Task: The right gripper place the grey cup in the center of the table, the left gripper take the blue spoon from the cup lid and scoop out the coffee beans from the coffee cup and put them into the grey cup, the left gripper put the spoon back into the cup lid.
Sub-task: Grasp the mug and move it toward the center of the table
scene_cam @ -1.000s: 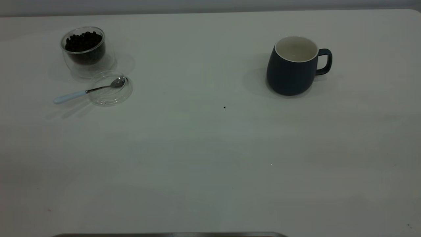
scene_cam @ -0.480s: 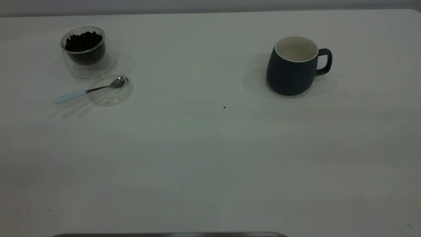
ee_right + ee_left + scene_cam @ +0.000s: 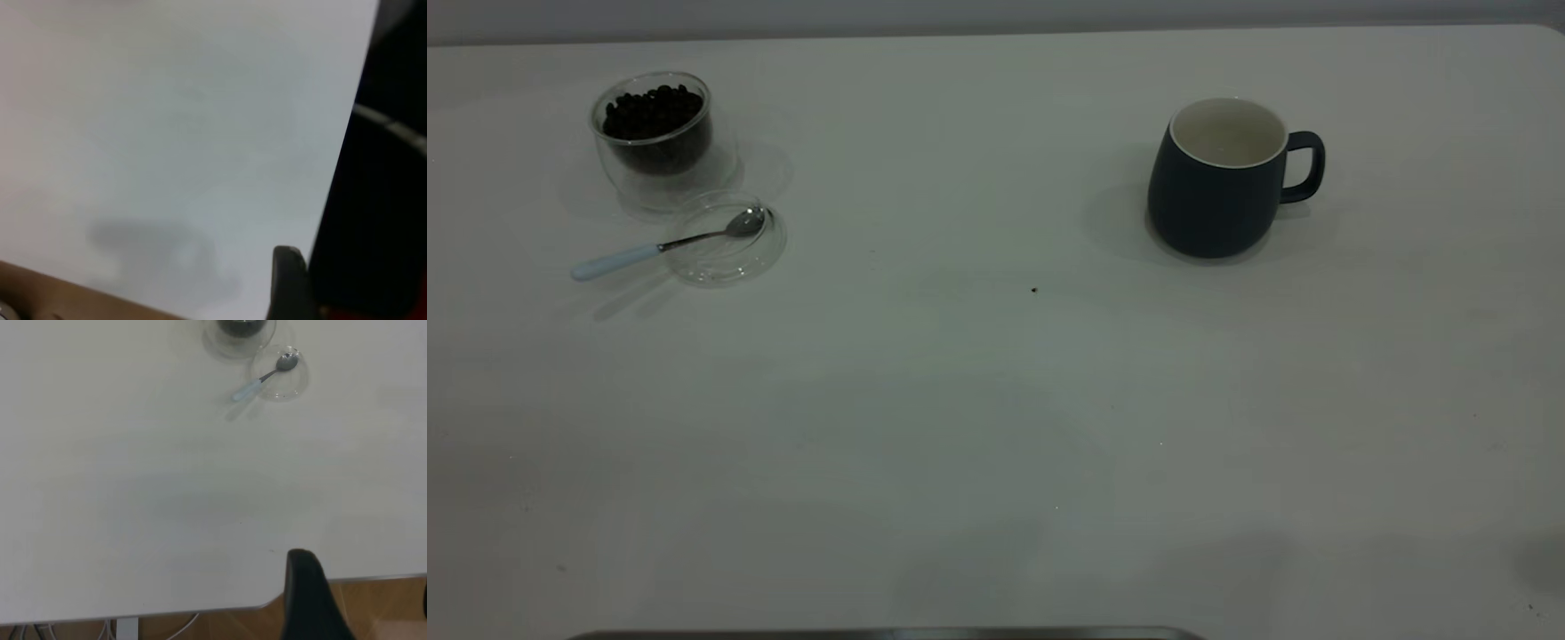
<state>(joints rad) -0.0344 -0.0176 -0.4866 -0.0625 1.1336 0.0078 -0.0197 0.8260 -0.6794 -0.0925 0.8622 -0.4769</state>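
Note:
The grey cup [image 3: 1216, 187] stands upright on the right side of the table [image 3: 996, 400], handle to the right, its white inside empty. At the far left the coffee cup [image 3: 660, 147] holds coffee beans [image 3: 654, 108]. The cup lid [image 3: 727, 242] lies just in front of it. The blue spoon [image 3: 660, 248] rests with its bowl in the lid and its handle out to the left. Neither gripper shows in the exterior view. My left gripper [image 3: 363, 577] hangs open over the table's near edge, far from the spoon [image 3: 262, 380] and lid [image 3: 280, 373]. My right gripper [image 3: 288, 283] shows only as a dark part above bare table.
A tiny dark speck [image 3: 1034, 290] lies near the table's middle. The table's far edge meets a pale wall. A wooden floor [image 3: 387, 607] shows beyond the near edge in the left wrist view.
Cups, lid and spoon have not moved. A soft shadow has appeared on the near right part of the table.

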